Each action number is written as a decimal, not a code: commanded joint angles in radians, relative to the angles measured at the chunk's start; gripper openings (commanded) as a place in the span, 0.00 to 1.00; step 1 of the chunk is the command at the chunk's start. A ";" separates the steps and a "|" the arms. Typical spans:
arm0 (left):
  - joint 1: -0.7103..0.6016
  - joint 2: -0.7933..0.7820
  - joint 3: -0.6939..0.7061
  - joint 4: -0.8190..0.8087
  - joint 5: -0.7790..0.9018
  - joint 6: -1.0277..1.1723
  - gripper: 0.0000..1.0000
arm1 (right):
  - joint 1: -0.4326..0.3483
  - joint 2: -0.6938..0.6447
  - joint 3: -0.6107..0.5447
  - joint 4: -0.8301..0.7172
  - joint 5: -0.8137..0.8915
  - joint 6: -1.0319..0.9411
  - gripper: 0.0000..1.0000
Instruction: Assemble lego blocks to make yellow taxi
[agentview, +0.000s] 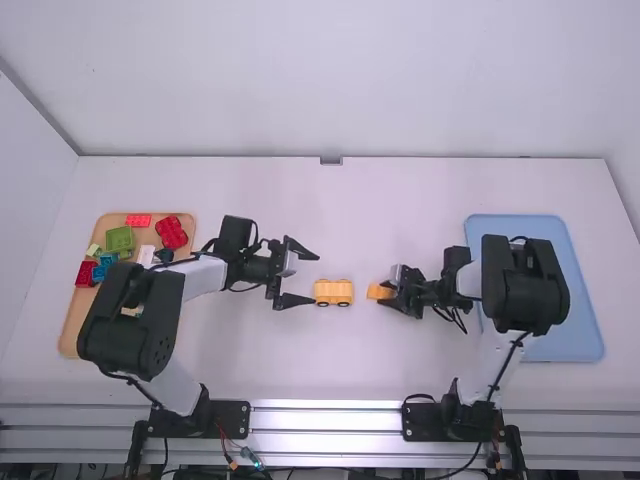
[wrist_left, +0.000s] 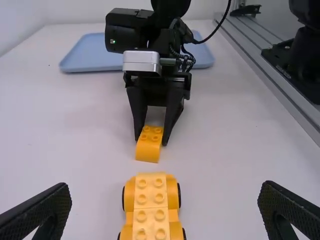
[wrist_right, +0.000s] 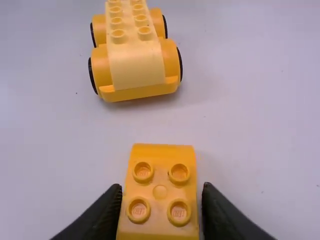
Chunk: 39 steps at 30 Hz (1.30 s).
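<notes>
Left gripper (agentview: 313, 278): fingers wide open at left end of yellow wheeled base (agentview: 333, 292). Right gripper (agentview: 388, 292): fingers around orange block (wrist_right: 160, 192), right of base.

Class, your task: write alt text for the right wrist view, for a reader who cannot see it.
A yellow-orange block with four raised corner studs sits within the right gripper; whether it is gripped is unclear. Farther off, apart from it, a yellow car base with black-edged wheels stands on the white table.
</notes>
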 joint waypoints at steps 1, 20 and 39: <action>-0.007 0.000 -0.006 -0.003 0.038 -0.002 0.99 | -0.003 0.023 0.000 -0.003 0.019 -0.002 0.47; -0.010 0.000 -0.007 -0.006 0.002 -0.003 0.99 | -0.003 0.021 0.002 -0.004 -0.009 0.006 0.21; -0.095 0.209 -0.083 0.347 -0.188 -0.185 0.99 | 0.063 -0.093 0.251 -0.650 -0.092 -0.301 0.11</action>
